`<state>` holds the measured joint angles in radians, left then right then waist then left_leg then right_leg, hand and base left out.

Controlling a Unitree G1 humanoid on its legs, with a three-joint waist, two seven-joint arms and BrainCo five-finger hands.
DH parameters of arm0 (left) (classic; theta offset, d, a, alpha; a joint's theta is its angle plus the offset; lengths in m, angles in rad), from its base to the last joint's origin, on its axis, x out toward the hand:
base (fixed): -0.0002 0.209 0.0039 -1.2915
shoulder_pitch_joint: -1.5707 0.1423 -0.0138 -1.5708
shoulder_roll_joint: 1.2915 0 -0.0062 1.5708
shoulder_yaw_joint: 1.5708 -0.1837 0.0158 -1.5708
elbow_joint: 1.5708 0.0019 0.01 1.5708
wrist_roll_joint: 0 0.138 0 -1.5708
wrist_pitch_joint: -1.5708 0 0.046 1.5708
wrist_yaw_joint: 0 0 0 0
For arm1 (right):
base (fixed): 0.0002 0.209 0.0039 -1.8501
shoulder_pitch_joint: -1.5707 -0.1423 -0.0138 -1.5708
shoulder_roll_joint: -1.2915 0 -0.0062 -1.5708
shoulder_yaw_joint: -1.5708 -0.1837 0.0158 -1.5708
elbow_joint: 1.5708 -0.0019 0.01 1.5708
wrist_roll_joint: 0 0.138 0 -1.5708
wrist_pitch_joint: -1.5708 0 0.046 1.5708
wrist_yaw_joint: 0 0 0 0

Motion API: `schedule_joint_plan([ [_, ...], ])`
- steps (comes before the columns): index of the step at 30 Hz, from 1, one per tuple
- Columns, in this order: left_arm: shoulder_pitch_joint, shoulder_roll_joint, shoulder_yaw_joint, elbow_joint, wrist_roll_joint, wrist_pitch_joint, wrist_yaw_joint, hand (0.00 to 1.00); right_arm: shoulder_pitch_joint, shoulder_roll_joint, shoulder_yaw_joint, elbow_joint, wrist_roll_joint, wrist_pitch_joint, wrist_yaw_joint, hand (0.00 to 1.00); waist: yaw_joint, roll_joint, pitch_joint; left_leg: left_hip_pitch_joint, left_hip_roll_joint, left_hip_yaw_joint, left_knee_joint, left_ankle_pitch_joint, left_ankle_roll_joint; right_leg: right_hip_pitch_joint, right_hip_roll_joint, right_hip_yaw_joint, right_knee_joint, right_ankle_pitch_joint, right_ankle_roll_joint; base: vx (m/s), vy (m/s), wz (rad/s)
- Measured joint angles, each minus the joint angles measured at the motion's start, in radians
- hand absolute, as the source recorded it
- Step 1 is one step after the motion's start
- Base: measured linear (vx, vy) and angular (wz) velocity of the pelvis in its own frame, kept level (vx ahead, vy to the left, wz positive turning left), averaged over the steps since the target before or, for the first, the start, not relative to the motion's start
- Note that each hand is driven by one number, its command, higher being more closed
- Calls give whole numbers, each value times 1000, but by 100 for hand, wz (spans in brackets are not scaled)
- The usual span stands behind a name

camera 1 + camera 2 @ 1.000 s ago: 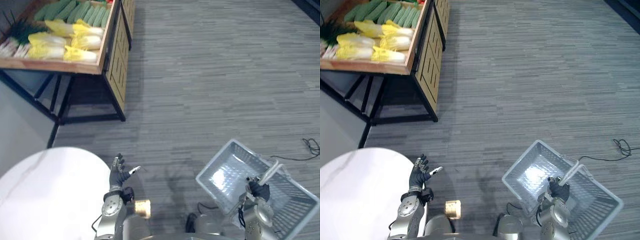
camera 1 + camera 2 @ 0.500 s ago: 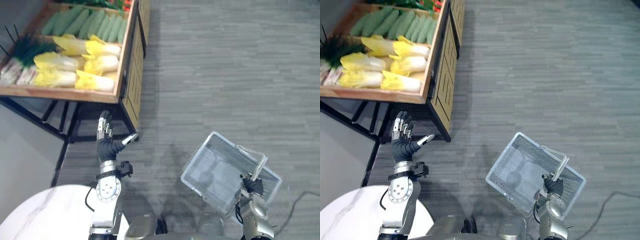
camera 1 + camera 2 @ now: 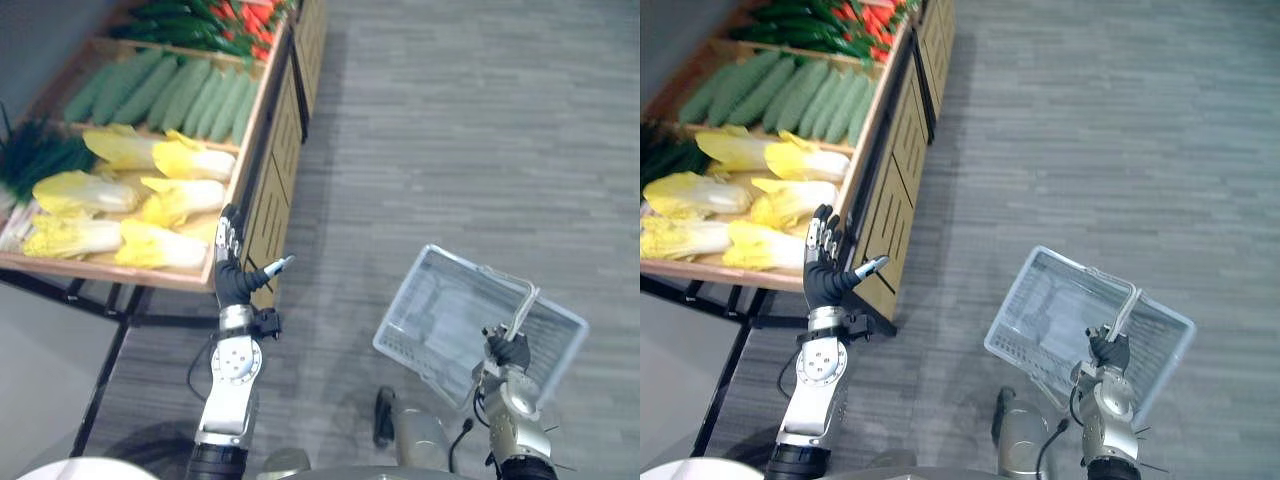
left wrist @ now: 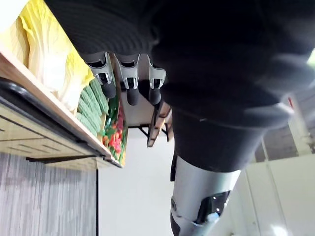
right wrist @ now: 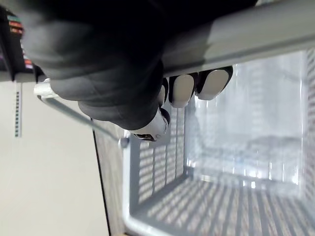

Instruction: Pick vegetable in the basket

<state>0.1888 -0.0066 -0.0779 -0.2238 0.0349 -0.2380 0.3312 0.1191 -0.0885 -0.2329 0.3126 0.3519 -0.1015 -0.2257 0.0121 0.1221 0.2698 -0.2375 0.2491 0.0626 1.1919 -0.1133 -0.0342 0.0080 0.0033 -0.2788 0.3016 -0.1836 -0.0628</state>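
A wooden vegetable stand point(image 3: 150, 278) stands at the left with yellow cabbages point(image 3: 170, 200), green cucumbers point(image 3: 170, 90) and red peppers point(image 3: 255, 15). My left hand point(image 3: 232, 275) is raised beside the stand's front corner, open, fingers point(image 4: 129, 78) straight and holding nothing, close to the nearest cabbage point(image 3: 765, 245). At the lower right my right hand point(image 3: 507, 350) is shut on the handle point(image 5: 236, 34) of a grey plastic basket point(image 3: 400, 352). The basket hangs tilted over the floor, and its mesh inside point(image 5: 221, 206) holds nothing.
Dark leafy greens point(image 3: 35, 160) lie at the stand's left end. Black metal legs point(image 3: 110, 350) run under the stand. A white round table edge point(image 3: 60, 470) shows at the bottom left. Grey striped carpet point(image 3: 450, 130) spreads to the right of the stand.
The camera has shifted and the stand now shows nearer and larger. My left hand has risen from beside the white table to the stand's front corner. The basket stays in my right hand.
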Motion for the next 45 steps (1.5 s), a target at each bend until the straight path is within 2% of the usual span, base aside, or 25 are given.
schedule_joint_plan([
  [1,0,0,1,0,-3,0,0,0,-2,0,-6,0,0,0,-8,100,6,-7,3,-33,-12,12,-22,-39,4,25,-4,0,-24,3,4,463,0,3],
  [2,0,1,8,0,-4,0,1,0,-9,-1,-16,0,2,0,-16,100,11,-14,5,-89,-38,58,-142,-103,7,69,-14,-3,-63,11,19,480,44,11],
  [3,-2,1,9,-2,-3,1,1,0,-15,-6,-38,0,1,-1,-18,100,11,-15,5,-116,-68,106,-310,-125,11,112,-25,-10,-92,1,38,487,70,16],
  [4,-3,0,8,-2,-2,1,1,0,-15,-13,-46,0,1,-1,-20,100,10,-13,4,-122,-85,138,-404,-121,11,134,-28,-16,-103,-9,54,514,123,25],
  [5,-4,-1,9,-6,-1,1,2,0,-9,-31,-57,0,1,-1,-21,100,5,-6,-2,-108,-111,211,-633,-36,7,172,-34,-26,-99,-46,93,543,117,47],
  [6,-11,5,9,-8,-1,3,4,0,-9,-33,-76,25,1,-1,-24,100,-2,-24,-14,-62,-138,290,-711,-21,169,197,-57,-27,-82,-89,124,659,135,60],
  [8,-16,3,13,-33,2,9,21,0,-13,-38,-94,43,1,-1,-30,100,1,-71,-34,-44,-208,311,-744,-39,207,206,-112,-26,-77,-92,135,641,127,66],
  [9,-8,-18,29,-53,7,9,23,0,-18,-38,-106,45,-1,0,-30,100,0,-77,-36,-25,-239,300,-738,-71,220,224,-132,-35,-48,-88,144,512,110,62],
  [10,-6,-28,35,-54,10,9,28,0,-20,-38,-111,53,-1,0,-31,100,0,-76,-36,-7,-252,292,-741,-88,218,223,-145,-43,0,-86,148,496,108,69],
  [11,1,-32,40,-54,20,12,42,0,-24,-37,-111,78,-2,2,-31,100,-2,-77,-36,49,-277,262,-761,-117,208,191,-180,-54,169,-67,184,490,85,75],
  [12,7,-26,42,-54,27,15,48,0,-22,-34,-110,95,-7,2,-31,100,-7,-79,-36,99,-304,218,-788,-129,203,133,-217,-41,375,5,195,569,49,124],
  [13,15,-28,41,-56,47,20,71,0,-21,-29,-106,102,-11,4,-33,100,-28,-77,-37,157,-322,155,-819,-136,201,34,-236,9,600,-47,152,470,-13,110],
  [15,34,-29,43,-71,66,34,96,0,-20,-20,-90,101,-11,4,-32,100,-31,-76,-37,218,-325,99,-845,-136,200,-52,-226,52,663,-94,122,431,-89,109],
  [17,40,-33,38,-100,108,39,119,0,10,9,-83,71,-11,4,-30,100,-20,-78,-38,262,-319,21,-844,-142,189,-135,-179,111,587,-133,101,390,-164,117],
  [18,37,-36,36,-123,125,38,130,0,39,37,-78,32,-10,3,-26,100,-24,-80,-41,279,-312,-43,-839,-154,168,-185,-122,209,493,-150,99,914,-642,422],
  [19,78,-47,-47,-122,157,38,109,0,163,59,-70,-30,24,-4,-31,100,2,-88,-100,228,-224,-180,-669,-277,19,-218,-9,417,230,-54,142,989,-803,439],
  [22,81,-49,-47,-122,157,38,98,0,163,56,-62,-68,31,-8,-22,100,10,-84,-102,245,-184,-180,-735,-241,-41,-205,-2,362,257,-53,142,399,-439,185],
  [23,77,-48,-68,-121,157,38,86,0,166,59,-66,-66,34,-9,-26,100,41,-89,-100,233,-165,-139,-747,-223,-43,-191,0,344,262,-57,136,20,-133,83],
  [24,73,-47,-91,-124,157,37,83,0,184,62,-85,-62,40,-9,-35,100,29,-88,-100,207,-149,-115,-715,-217,-45,-166,-8,306,245,-60,128,-3,-130,173],
  [25,71,-50,-110,-126,155,36,75,0,225,64,-108,-63,56,-11,-38,100,-13,-77,-108,148,-118,-77,-643,-210,-36,-117,-25,208,188,-66,113,-3,-104,184],
  [27,74,-48,-113,-127,156,37,58,0,258,74,-132,-62,83,-11,-40,100,11,-87,-110,152,-50,139,-639,-214,-3,-93,-27,169,149,-72,93,-13,-65,106],
  [29,68,-46,-108,-125,157,39,39,0,267,83,-137,-56,89,-12,-35,100,-1,-99,-106,149,-20,283,-669,-224,26,-74,-42,119,121,-81,77,-48,-21,72],
  [33,60,-32,-114,-76,211,46,20,0,258,103,-163,-4,93,-9,-31,100,5,-110,-114,155,-59,286,-718,-207,24,-74,-68,123,118,-81,77,-86,47,27],
  [39,24,8,-114,77,304,107,16,0,239,105,-188,66,93,-9,-6,100,-1,-148,-157,165,-94,294,-807,-151,4,-96,-75,148,86,-57,74,-6,-1,-4],
  [45,-79,73,-104,248,421,170,-7,0,215,103,-191,98,88,-4,19,100,-52,-158,-168,207,-129,303,-964,-61,-11,-101,-66,171,32,-33,62,43,-47,-3],
])
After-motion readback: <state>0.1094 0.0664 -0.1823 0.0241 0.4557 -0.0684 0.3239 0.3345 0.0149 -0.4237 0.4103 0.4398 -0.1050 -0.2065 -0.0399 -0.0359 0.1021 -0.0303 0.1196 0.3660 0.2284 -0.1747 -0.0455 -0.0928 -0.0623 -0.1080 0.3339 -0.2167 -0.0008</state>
